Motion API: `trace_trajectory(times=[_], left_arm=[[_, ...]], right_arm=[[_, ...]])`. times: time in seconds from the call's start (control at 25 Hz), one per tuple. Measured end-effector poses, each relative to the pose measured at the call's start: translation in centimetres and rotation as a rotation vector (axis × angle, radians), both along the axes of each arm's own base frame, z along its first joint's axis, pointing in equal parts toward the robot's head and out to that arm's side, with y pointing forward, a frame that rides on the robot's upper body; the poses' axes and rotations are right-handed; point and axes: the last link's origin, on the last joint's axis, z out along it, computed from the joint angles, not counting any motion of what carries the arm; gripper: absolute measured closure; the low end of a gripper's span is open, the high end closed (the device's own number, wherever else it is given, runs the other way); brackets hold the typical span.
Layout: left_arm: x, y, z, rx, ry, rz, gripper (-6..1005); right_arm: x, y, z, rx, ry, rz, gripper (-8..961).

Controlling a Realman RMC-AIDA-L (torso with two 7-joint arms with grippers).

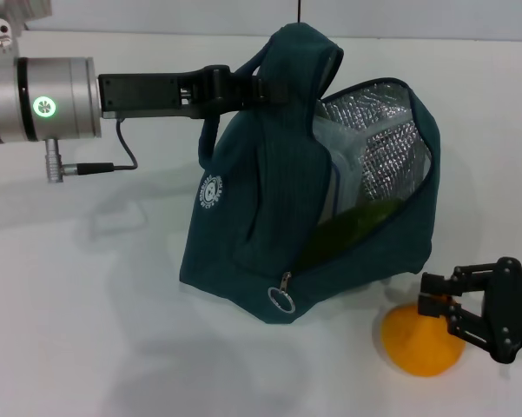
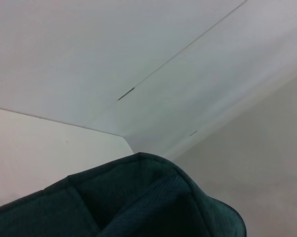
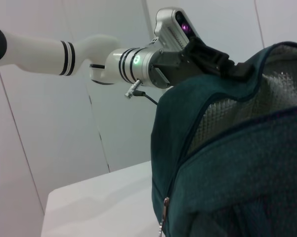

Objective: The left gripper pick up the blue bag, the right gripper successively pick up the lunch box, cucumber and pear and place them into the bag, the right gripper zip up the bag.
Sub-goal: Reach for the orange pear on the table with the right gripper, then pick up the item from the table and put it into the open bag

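Fist-sized orange-yellow pear (image 1: pixel 421 343) sat on white table (image 1: pixel 87 330), at fingertips of black right gripper (image 1: pixel 440 308), w/ dark teal fabric bag (image 1: pixel 261 234) just beside. Clear lunch box (image 1: pixel 347 169) & green cucumber (image 1: pixel 352 228) lay inside bag. Black left gripper (image 1: pixel 262 87) was clamped on bag's top, holding it up.

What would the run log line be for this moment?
left gripper: shut on blue bag top, bag open | inside: lunch box, cucumber | right gripper: at pear on table | zip: pending

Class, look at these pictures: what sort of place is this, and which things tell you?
Probably a robot lab or test bench: plain white table, bare white wall panels, and a staged blue bag and pear.
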Motion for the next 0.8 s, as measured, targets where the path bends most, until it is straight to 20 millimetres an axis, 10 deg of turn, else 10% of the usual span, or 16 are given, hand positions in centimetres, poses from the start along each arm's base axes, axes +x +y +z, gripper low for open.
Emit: trace_trajectory(times=[0.8], left_arm=[[-0.04,-0.01,0.03,0.002,0.000,-0.002,946]], right_arm=[[-0.03,0.47,-0.16,-0.024,-0.016,-0.030,852]])
